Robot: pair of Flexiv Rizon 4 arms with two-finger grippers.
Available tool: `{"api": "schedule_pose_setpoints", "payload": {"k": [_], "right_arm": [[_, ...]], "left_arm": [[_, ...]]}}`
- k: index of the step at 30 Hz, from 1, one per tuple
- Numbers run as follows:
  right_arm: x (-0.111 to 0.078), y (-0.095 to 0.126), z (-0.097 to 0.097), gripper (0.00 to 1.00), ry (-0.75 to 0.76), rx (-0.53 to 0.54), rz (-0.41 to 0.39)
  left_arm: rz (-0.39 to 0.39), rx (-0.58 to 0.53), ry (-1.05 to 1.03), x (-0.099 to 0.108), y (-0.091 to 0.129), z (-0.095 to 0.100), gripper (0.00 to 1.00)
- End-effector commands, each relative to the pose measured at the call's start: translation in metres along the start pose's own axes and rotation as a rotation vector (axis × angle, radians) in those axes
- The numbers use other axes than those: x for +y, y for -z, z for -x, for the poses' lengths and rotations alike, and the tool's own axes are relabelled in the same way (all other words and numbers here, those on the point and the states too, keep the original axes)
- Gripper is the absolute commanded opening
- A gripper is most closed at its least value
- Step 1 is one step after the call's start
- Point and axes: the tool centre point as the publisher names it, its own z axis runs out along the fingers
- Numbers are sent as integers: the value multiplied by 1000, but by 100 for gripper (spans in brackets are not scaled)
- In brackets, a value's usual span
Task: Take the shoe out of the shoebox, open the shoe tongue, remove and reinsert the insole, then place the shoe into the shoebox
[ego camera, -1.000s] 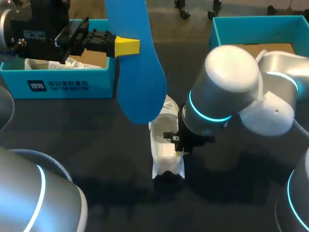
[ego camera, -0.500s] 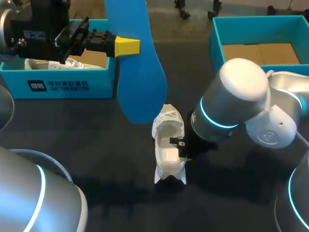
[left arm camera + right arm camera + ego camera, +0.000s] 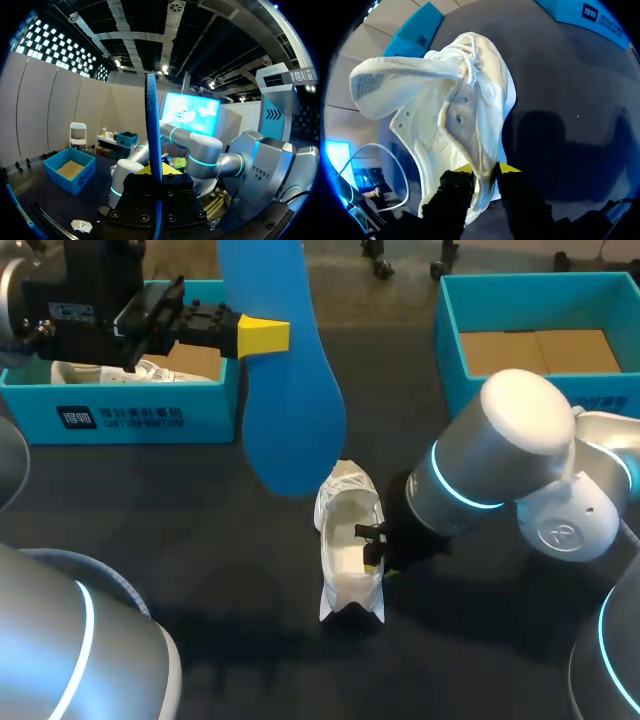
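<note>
Pinching the side wall of the white fabric sneaker (image 3: 450,100): right gripper (image 3: 481,175), yellow tips pressed on the collar from inside and outside, with only the thin wall between them. The sneaker sits mid-way across the dark table (image 3: 200,540), outside both boxes. Its tongue (image 3: 390,82) is folded out away from the opening, so the cavity is exposed.

Left gripper (image 3: 266,335) is up high, clamped on the flat blue foam insole (image 3: 285,390) around mid-length. The insole hangs upright, with its rounded lower end above and just beside the sneaker, not touching it. The left wrist view shows it edge-on between the fingers.

Teal cardboard shoebox (image 3: 120,415) is at far left with a second white shoe (image 3: 110,370) inside. Second teal box (image 3: 500,300) is at far right, showing a bare cardboard floor.

My read is that the insole is out and reinsertion is next.

Risks:
- The insole is long and soft and held at one spot. If its lower end meets the collar or tongue instead of the cavity, it will likely buckle or fold.
- The right grip is on thin fabric only. A downward push from the insole could tip or rotate the sneaker, or pull the wall out of the pinch.
- The tongue looks floppy and nothing restrains it, so it could fall back over the opening.
- The two arms converge on one small target, so wrist-to-wrist clearance is tight.
</note>
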Motion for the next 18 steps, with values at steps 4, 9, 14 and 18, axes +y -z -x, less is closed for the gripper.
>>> {"api": "schedule_pose_setpoints", "payload": {"k": [4,9,14,18], "right_arm": [[0,54,6,100,66,120,17],[15,79,10,100,166,169,-98],[15,79,10,100,166,169,-98],[15,79,10,100,166,169,-98]], "left_arm": [[0,4,-1,-1,-2,2,0],[0,4,-1,-1,-2,2,0],[0,4,-1,-1,-2,2,0],[0,4,-1,-1,-2,2,0]]}}
